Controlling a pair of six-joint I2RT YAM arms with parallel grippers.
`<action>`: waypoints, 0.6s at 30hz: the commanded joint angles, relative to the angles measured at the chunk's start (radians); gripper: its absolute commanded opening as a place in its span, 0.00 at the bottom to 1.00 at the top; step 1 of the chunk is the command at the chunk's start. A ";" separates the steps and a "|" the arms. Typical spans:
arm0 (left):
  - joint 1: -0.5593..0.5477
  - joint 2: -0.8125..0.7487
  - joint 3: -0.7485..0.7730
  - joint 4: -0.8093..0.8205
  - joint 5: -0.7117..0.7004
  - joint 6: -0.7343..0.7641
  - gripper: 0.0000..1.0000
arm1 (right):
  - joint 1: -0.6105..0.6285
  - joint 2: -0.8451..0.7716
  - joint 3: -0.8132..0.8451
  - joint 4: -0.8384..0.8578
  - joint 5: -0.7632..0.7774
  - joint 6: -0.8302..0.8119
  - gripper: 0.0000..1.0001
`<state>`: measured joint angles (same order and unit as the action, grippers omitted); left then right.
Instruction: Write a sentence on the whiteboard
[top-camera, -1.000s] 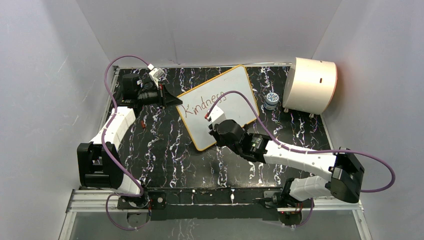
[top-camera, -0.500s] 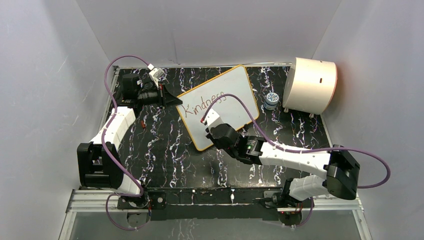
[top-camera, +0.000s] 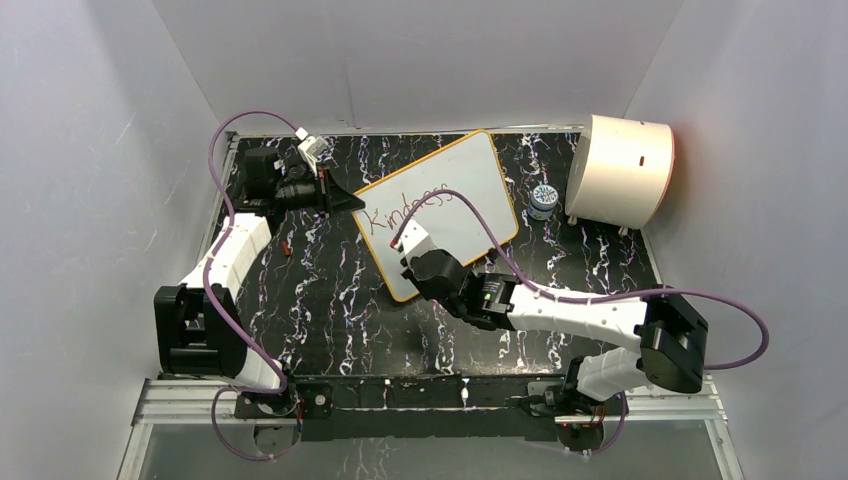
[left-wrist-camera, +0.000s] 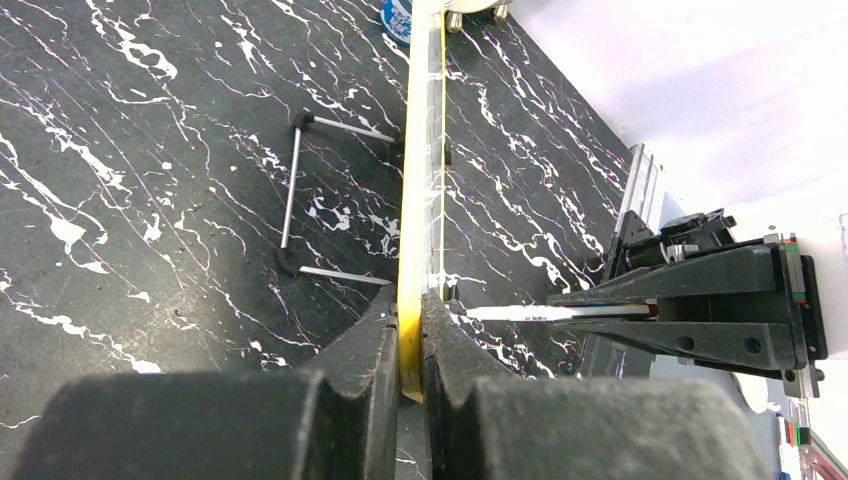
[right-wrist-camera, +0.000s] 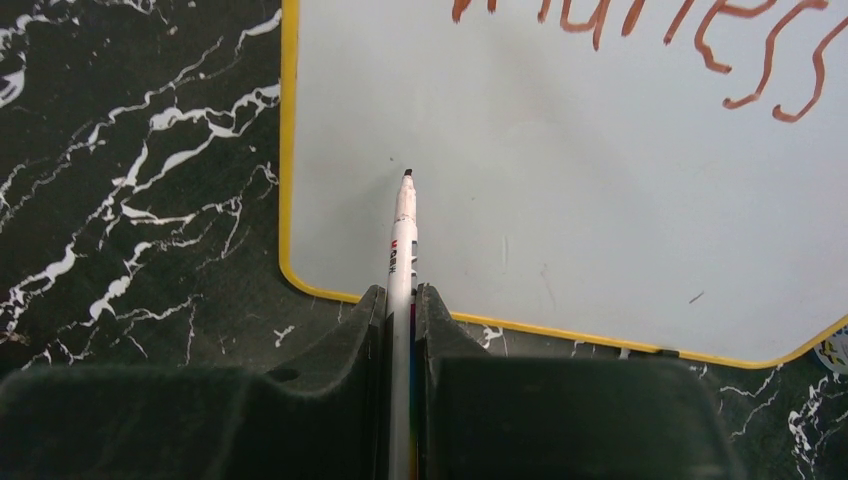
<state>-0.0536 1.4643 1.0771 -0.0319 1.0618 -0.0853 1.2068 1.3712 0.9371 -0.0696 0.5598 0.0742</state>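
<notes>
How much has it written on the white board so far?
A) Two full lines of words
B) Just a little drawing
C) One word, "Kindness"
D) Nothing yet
C: the whiteboard carries a single red word, "Kindness", and the marker gripped in the right pincer points at the blank area below it.

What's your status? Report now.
Left gripper clamped on whiteboard edge. Right gripper gripping marker, tip at blank board under "Kindness". Nothing blocking.
</notes>
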 joint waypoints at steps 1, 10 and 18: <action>-0.040 0.033 -0.034 -0.125 -0.044 0.081 0.00 | 0.006 0.017 0.068 0.107 0.035 -0.017 0.00; -0.040 0.034 -0.033 -0.125 -0.044 0.081 0.00 | 0.006 0.067 0.119 0.100 0.069 -0.022 0.00; -0.040 0.036 -0.034 -0.125 -0.041 0.081 0.00 | 0.006 0.096 0.140 0.075 0.074 -0.024 0.00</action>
<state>-0.0536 1.4643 1.0771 -0.0319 1.0618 -0.0853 1.2076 1.4620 1.0248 -0.0257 0.6033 0.0628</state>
